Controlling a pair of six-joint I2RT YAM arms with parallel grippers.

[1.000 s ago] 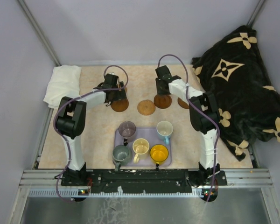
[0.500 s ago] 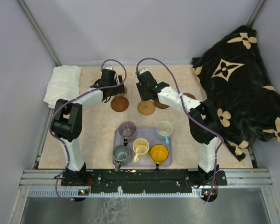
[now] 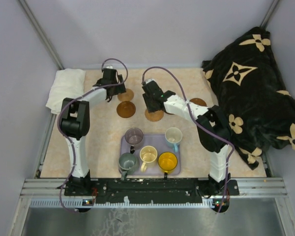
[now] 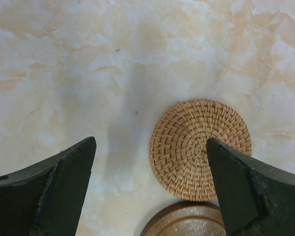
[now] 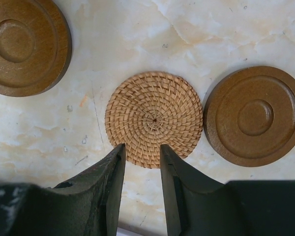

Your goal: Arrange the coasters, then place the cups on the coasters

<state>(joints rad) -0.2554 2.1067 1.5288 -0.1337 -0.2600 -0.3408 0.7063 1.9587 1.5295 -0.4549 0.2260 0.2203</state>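
The left gripper [image 4: 151, 147] stood wide open above a tan woven round coaster [image 4: 200, 150]. The right gripper [image 5: 142, 150], narrowly parted and empty, hung over a second woven coaster [image 5: 154, 119] between two dark wooden coasters [image 5: 254, 115].

Brown coaster [image 4: 187, 221] cut off below; left brown disc [image 5: 19, 44] clipped top-left.

readable text: none | labels, brands, numbers: none | blanket [image 3: 258, 105]: tan flower motifs only, no letters
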